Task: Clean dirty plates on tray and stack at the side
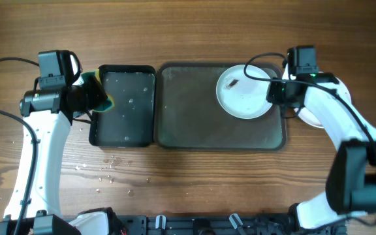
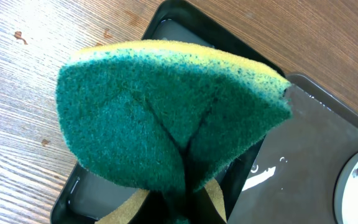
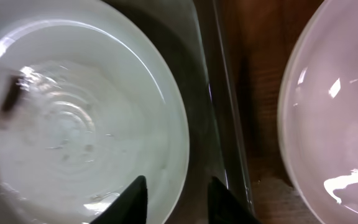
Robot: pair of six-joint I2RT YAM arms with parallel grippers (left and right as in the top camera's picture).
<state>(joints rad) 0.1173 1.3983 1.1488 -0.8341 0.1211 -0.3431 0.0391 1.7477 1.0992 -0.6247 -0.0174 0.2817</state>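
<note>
A white dirty plate (image 1: 243, 98) with a dark smudge (image 1: 232, 83) lies at the right end of the large dark tray (image 1: 188, 117). My right gripper (image 1: 276, 91) is open at that plate's right rim. In the right wrist view one fingertip (image 3: 137, 190) is over the plate (image 3: 73, 124) and the other over the tray floor (image 3: 201, 93), with the rim between them. A second white plate (image 3: 334, 124) rests on the wood just outside the tray. My left gripper (image 1: 89, 94) is shut on a green and yellow sponge (image 2: 166, 112), folded and held above the small black tray (image 2: 79, 193).
The small black tray (image 1: 129, 124) holds a film of water and sits against the large tray's left side. Water drops (image 1: 103, 166) dot the wood in front of it. The second plate (image 1: 310, 119) is partly hidden under my right arm.
</note>
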